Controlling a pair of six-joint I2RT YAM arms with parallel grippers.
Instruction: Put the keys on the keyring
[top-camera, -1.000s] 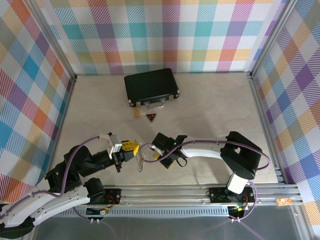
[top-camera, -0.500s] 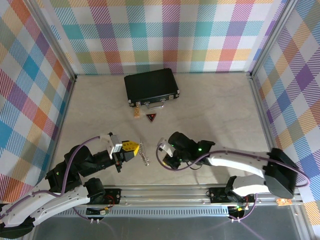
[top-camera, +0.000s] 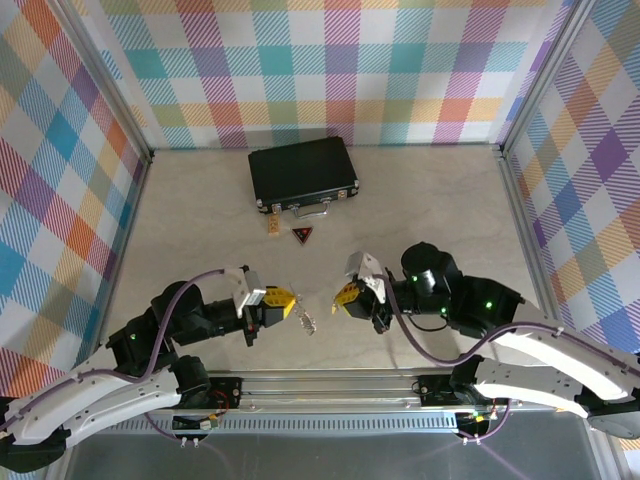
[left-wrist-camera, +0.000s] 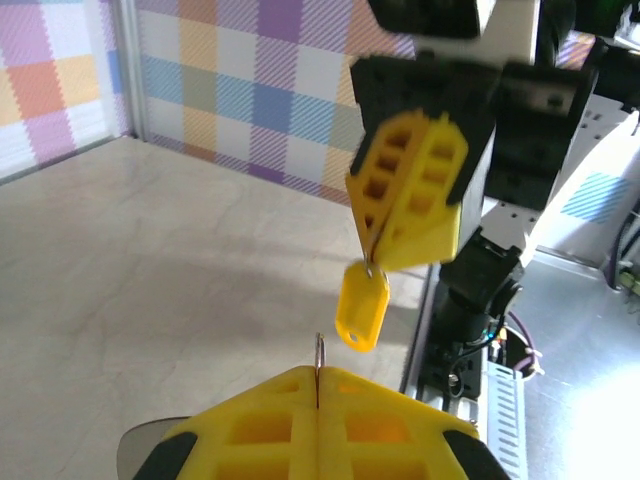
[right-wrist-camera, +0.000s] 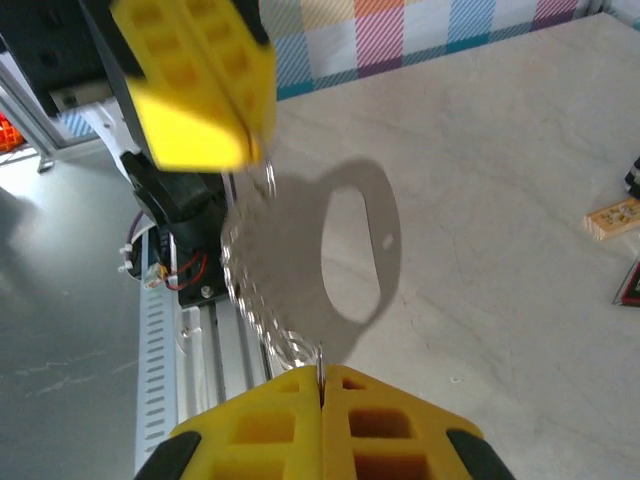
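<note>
Pinches the keyring in the left tool, dangling above the bench near the middle of its near edge. Clamps the yellow-headed key in the right tool, near the keyring.

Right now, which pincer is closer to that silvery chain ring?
Left. The left pincer is shut on the keyring, which dangles below its tips. The right pincer faces it across a gap, holding the yellow key.
</note>
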